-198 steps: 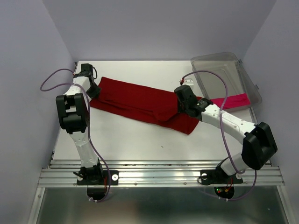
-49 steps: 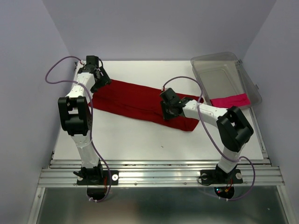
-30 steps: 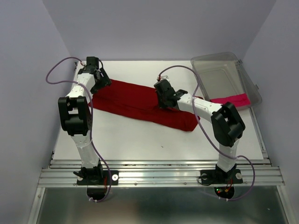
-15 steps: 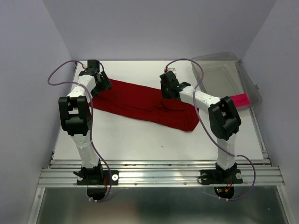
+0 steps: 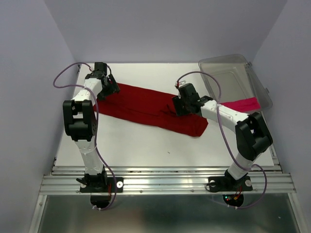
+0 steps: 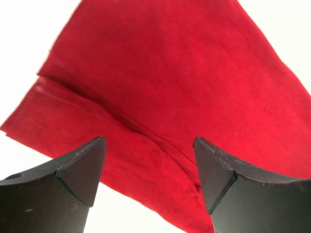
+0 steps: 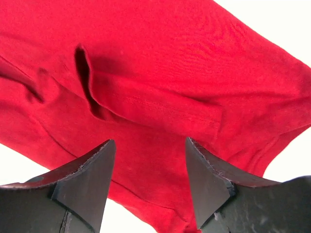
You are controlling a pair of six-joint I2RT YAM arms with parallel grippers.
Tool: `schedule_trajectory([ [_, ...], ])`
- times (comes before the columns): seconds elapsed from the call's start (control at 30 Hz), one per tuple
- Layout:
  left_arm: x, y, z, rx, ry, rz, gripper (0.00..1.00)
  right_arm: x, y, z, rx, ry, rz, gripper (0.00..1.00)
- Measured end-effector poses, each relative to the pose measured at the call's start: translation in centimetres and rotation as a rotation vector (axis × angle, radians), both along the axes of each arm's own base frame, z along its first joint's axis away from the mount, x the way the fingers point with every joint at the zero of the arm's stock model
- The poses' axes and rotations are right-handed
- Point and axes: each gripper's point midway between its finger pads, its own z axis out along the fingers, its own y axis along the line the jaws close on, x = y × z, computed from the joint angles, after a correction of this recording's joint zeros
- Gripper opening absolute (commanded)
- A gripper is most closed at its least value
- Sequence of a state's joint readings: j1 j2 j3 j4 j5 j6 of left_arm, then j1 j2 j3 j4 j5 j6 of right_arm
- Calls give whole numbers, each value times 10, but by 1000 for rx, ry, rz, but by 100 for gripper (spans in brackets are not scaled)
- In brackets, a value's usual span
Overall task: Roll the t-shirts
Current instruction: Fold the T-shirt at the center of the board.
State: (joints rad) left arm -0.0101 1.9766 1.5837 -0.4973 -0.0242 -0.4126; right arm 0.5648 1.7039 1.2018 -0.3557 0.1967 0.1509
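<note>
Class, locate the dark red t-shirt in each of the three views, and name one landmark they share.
Top external: dark red t-shirt lies slanted across the middle of the table.
Left wrist: fills most of the picture, beyond the fingers.
Right wrist: fills most of the picture, creased.
Shared landmark: white table at the shirt's edges.
</note>
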Motion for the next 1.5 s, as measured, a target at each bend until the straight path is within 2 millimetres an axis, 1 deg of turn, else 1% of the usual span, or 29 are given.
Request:
schedule_trajectory([
  [0.1, 0, -10, 0, -5, 0, -22, 83, -1, -2, -2, -54, -9, 65, 64],
  [0.23, -1, -17, 0, -10, 0, -38, 83, 1, -1, -6, -121, -28, 137, 65],
  [0.33, -1, -17, 0, -12, 0, -38, 83, 3, 3, -17, -172, -22, 180, 66],
  [0.43, -1, -17, 0, -12, 0, -38, 83, 2, 3, -35, -220, 6, 213, 66],
  [0.53, -1, -17, 0, -12, 1, -38, 83, 1, 3, -43, -247, 19, 236, 66],
  [0.63, -1, -17, -1, -12, 3, -39, 83, 2, 3, -47, -261, 22, 245, 65],
  [0.7, -1, -18, -2, -12, 6, -38, 83, 3, 2, -50, -273, 24, 243, 63],
  [0.73, -1, -18, -3, -12, 8, -38, 83, 4, 1, -52, -280, 24, 238, 62],
  [0.77, -1, -18, -4, -12, 9, -38, 83, 5, 0, -54, -287, 26, 234, 58],
  [0.83, -1, -17, -5, -12, 12, -38, 83, 7, -4, -57, -305, 24, 218, 55],
  [0.9, -1, -18, -6, -12, 14, -38, 83, 9, -5, -58, -315, 20, 206, 48],
  [0.97, -1, -17, -7, -12, 16, -38, 83, 13, -6, -56, -321, 7, 193, 42],
  [1.13, -1, -17, -9, -11, 21, -38, 83, 27, 0, -48, -312, -37, 167, 36],
  [1.27, -1, -17, -10, -11, 22, -38, 83, 33, 1, -44, -310, -58, 148, 22],
  [1.3, -1, -17, -10, -11, 22, -38, 83, 34, 0, -43, -309, -62, 141, 15],
  [1.4, -1, -17, -10, -11, 22, -38, 83, 37, 1, -42, -308, -72, 128, 4],
  [1.43, -1, -17, -10, -11, 22, -38, 83, 38, 1, -43, -308, -75, 125, 1],
  [1.5, -1, -17, -10, -11, 22, -39, 83, 41, 1, -43, -313, -80, 115, 1],
])
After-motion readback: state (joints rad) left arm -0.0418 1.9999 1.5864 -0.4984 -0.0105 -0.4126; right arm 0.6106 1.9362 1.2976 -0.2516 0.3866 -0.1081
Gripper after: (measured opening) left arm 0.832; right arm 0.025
